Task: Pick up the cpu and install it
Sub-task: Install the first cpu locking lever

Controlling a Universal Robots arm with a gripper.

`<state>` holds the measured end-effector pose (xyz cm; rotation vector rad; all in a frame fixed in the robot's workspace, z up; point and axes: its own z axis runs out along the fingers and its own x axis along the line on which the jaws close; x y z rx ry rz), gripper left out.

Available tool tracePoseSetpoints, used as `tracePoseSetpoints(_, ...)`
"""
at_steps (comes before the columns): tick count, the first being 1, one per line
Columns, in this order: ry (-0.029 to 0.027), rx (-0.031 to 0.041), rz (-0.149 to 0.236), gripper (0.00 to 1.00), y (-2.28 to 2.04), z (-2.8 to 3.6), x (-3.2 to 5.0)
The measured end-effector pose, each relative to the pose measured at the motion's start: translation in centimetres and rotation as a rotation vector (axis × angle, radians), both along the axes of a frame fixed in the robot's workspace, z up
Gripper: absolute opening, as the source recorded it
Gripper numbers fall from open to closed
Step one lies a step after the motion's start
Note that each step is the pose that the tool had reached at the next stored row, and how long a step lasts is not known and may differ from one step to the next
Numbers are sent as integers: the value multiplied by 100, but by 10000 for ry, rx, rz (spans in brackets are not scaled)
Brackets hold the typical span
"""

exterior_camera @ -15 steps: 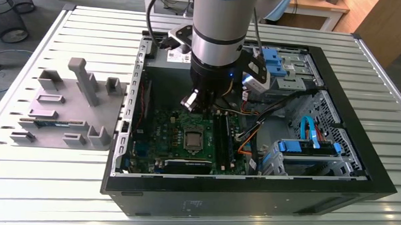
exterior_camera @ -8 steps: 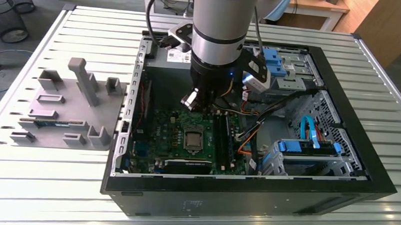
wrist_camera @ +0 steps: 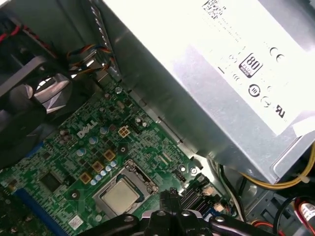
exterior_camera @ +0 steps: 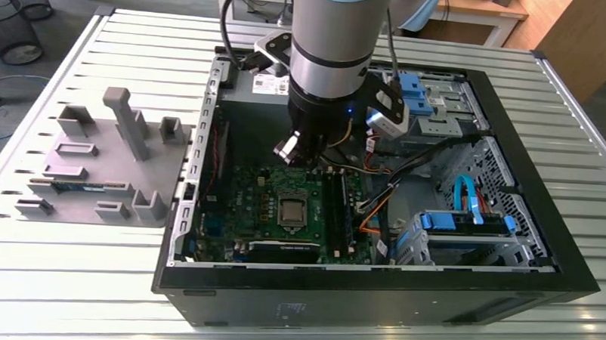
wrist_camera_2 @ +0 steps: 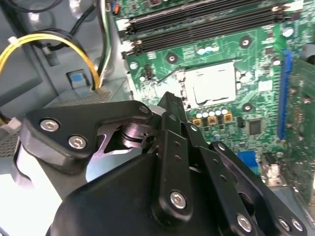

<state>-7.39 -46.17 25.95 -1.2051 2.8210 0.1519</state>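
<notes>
arm (exterior_camera: 333,42) cut off at exterior view's top, gripper (wrist_camera: 170,197) & PSU (wrist_camera: 221,88) cropped in first wrist view

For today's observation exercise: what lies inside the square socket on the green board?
The cpu lies flat inside the socket, its silver top showing in both wrist views. The contacts beneath it are covered by the chip, so they cannot be seen.

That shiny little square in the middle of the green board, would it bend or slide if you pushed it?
Probably no bending: the cpu looks like a flat, metal-topped square, so likely stiff. Its shiny top might be slippery. It sits inside the socket frame, so a sideways push likely wouldn't slide it.
</notes>
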Motion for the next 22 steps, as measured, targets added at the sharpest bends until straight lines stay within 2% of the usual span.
tracePoseSetpoints(2,1,149,0,11,0,0,0)
tracePoseSetpoints(3,1,190,-1,11,0,1,-1)
tracePoseSetpoints(6,1,278,0,11,4,0,-2)
tracePoseSetpoints(9,-1,405,2,11,12,-2,-6)
tracePoseSetpoints(13,-1,514,2,11,24,-3,-11)
tracePoseSetpoints(14,0,580,1,11,25,-3,-11)
tracePoseSetpoints(17,0,840,0,11,27,-3,-11)
tracePoseSetpoints(20,0,981,0,11,27,-3,-11)
tracePoseSetpoints(22,-1,1029,-1,11,28,-6,-12)
